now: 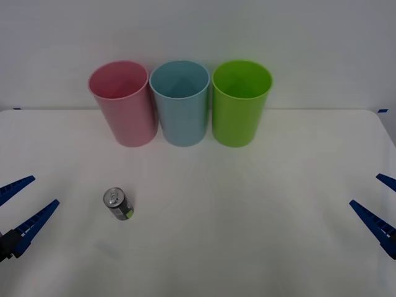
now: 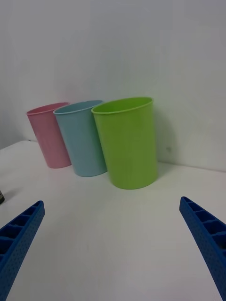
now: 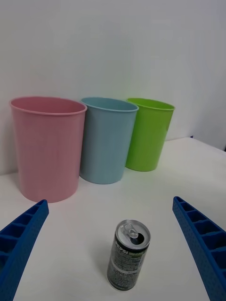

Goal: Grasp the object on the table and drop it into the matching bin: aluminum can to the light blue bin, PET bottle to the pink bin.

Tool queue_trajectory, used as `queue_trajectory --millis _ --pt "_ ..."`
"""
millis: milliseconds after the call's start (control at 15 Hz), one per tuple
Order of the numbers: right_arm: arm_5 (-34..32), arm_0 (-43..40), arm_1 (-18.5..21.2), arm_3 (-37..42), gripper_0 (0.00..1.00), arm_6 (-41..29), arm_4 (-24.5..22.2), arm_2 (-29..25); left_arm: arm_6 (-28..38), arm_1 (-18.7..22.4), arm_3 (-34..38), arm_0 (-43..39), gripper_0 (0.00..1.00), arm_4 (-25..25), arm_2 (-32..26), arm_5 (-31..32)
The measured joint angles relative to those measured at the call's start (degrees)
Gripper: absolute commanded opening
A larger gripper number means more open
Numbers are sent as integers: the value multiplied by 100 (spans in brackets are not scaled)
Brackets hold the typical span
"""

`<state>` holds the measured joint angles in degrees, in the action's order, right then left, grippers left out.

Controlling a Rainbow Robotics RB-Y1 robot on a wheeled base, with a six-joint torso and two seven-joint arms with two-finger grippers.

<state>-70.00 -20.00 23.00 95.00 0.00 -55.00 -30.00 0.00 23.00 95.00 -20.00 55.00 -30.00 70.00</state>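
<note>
Both grippers are held well above the table (image 1: 247, 204), each with its blue ribbed fingers spread wide and gripping nothing: the left gripper (image 1: 23, 204) is sitting at the table's left edge, the right gripper (image 1: 378, 201) at its right edge. In the left wrist view the left gripper (image 3: 110, 263) is framing the aluminum can (image 3: 128, 254) between its parted fingers, without touching it. The can (image 1: 118, 204) is standing upright on the left half of the table, well in front of the bins. It is showing a dark grey-black body with pale lettering, a silver pull-tab top and a yellow-green patch low on its side. Along the far edge, the pink bin (image 1: 124, 105), the light blue bin (image 1: 180, 104) and a lime green bin (image 1: 240, 104) are standing side by side.
</note>
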Motion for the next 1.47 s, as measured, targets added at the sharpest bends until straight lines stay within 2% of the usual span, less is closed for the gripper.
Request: queue_trajectory --millis 333,400,1467 --pt "0 0 0 0 100 0 0 0 0 0 0 0 89 0 0 0" --pt "0 0 0 0 100 0 0 0 0 0 0 0 100 0 0 0" --pt "0 0 0 0 100 0 0 0 0 0 0 0 100 0 0 0"
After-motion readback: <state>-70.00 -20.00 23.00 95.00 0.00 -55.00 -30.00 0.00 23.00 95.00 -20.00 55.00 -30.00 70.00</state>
